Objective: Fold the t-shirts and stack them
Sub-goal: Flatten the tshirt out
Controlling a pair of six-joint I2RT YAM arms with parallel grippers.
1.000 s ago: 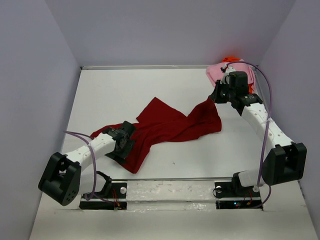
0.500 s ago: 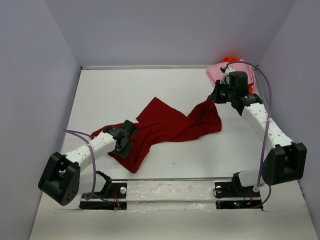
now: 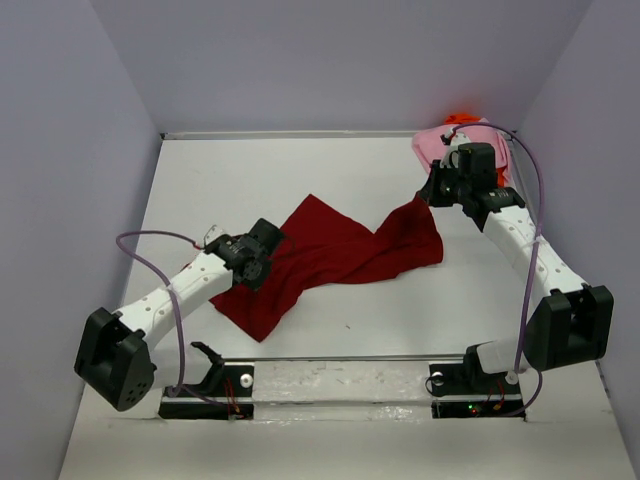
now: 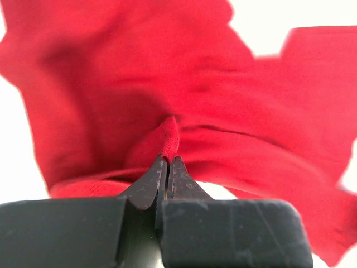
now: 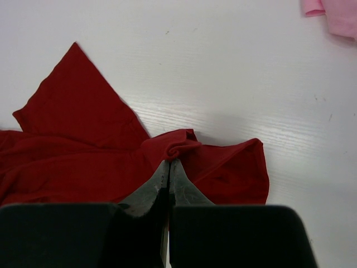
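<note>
Clenched the left claw [image 4: 168, 163] tight on a small raised ridge of the dark red shirt [image 3: 340, 250], jaws pressed together with the cloth pinched between the tips. Held that pinch at the left part of the shirt, cloth drawn up into a little peak at the tips and sagging away on both sides. Saw a loose flap of the same shirt below the claw, reaching toward the near edge of the table [image 3: 250, 170].

Saw the rest of the dark red shirt spread and rumpled across the middle of the table, running from the near left toward the far right, one pointed corner lying flat toward the far side.

Gripped the opposite end of that shirt with the right claw [image 5: 169, 164], jaws likewise closed hard on a bunched fold at the far right edge of the cloth. Noted bare white tabletop just beyond that fold in the right wrist view.

Found the light pink shirt [image 3: 435, 148] crumpled in the far right corner, just behind the right claw and apart from the red cloth. Spotted a bit of the bright orange shirt [image 3: 460, 119] poking out behind the pink one, against the back wall [image 3: 350, 60].
</note>
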